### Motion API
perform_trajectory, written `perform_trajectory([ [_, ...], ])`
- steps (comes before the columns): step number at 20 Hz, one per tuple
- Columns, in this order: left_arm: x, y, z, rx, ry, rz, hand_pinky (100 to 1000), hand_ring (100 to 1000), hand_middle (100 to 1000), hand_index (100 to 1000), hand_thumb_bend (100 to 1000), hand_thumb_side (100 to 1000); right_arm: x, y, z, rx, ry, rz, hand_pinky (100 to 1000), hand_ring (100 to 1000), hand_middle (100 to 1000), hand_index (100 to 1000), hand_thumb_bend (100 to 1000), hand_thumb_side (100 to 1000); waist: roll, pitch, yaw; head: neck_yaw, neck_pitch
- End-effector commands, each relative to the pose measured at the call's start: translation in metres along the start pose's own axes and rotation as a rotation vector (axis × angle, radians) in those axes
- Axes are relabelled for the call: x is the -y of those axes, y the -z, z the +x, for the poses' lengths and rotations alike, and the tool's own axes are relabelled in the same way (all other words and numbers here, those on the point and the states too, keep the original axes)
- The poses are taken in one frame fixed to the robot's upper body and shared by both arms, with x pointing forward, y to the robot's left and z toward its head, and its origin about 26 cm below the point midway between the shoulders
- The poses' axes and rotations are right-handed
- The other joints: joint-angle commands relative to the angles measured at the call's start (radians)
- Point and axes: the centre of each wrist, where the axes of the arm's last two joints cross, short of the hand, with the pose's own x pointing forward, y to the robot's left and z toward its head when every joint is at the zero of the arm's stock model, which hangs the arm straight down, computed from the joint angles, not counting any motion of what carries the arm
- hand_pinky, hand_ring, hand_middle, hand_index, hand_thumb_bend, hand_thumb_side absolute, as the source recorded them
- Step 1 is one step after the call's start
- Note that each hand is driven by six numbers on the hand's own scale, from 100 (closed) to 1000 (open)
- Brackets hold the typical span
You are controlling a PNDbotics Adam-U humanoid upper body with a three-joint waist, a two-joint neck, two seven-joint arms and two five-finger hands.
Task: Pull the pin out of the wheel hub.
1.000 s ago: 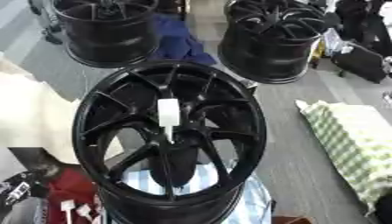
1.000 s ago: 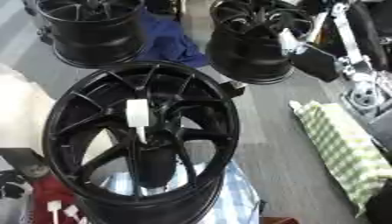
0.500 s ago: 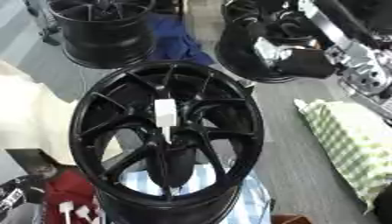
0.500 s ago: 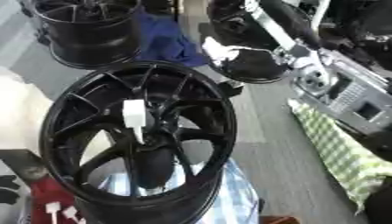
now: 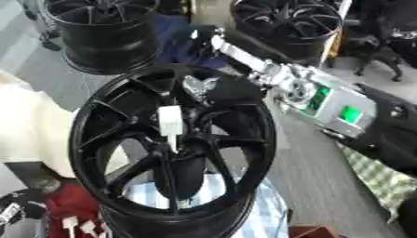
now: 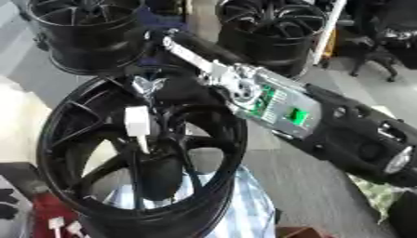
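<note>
your right hand (image 5: 213,90) has come down from the upper right to just above the white pin (image 5: 170,124), which is unmoved in the wheel (image 5: 106,139) hub, its fingers too blurred to tell.

A grey floor (image 5: 322,186) carries everything here. The large black spoked wheel rim (image 5: 97,139) in the foreground stands on a blue-and-white striped cloth (image 5: 269,218) spread beneath it. Beyond that rim, two more black wheel rims sit on the floor: one to its far left (image 5: 102,28), another to its far right (image 5: 289,23), with a dark blue cloth (image 5: 175,42) bunched between them. Right of the near rim lies a green-and-white checked fabric (image 5: 387,181). Left of it lies something pale cream (image 5: 32,130), and below that a red object (image 5: 69,207).
</note>
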Motion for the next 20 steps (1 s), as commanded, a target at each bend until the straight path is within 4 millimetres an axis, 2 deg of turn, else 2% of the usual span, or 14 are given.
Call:
perform_trajectory([
  [1,-0.005,0.004,0.008,0.023,0.016,-0.003,699,663,669,834,100,749,0.002,0.009,-0.01,-0.009,-0.053,0.038,785,832,868,943,100,607,0.006,-0.006,0.0,-0.005,-0.002],
  [3,-0.005,0.004,0.008,0.024,0.016,-0.005,699,663,669,834,100,748,0.0,0.012,-0.018,-0.014,-0.074,0.067,786,833,868,941,100,603,0.007,-0.006,0.001,-0.006,-0.002],
  [4,-0.005,0.004,0.008,0.025,0.016,-0.005,699,663,669,834,100,748,0.005,0.014,-0.021,-0.014,-0.101,0.125,787,834,868,941,100,603,0.008,-0.006,0.001,-0.005,-0.002],
  [8,-0.004,0.004,0.007,0.025,0.011,-0.001,699,663,670,834,100,749,0.063,0.011,-0.02,-0.024,-0.223,0.439,799,842,875,941,100,600,0.012,-0.007,-0.005,0.0,-0.002],
  [10,-0.004,0.004,0.007,0.026,0.011,0.0,698,663,670,834,100,749,0.075,0.008,-0.018,-0.037,-0.254,0.501,800,842,872,939,100,604,0.013,-0.007,-0.005,-0.001,-0.002],
  [20,-0.002,0.008,0.009,0.034,0.013,-0.009,698,663,670,834,100,749,0.069,0.014,-0.026,-0.072,-0.277,0.54,801,841,871,936,100,610,0.015,-0.004,0.005,-0.011,-0.002],
])
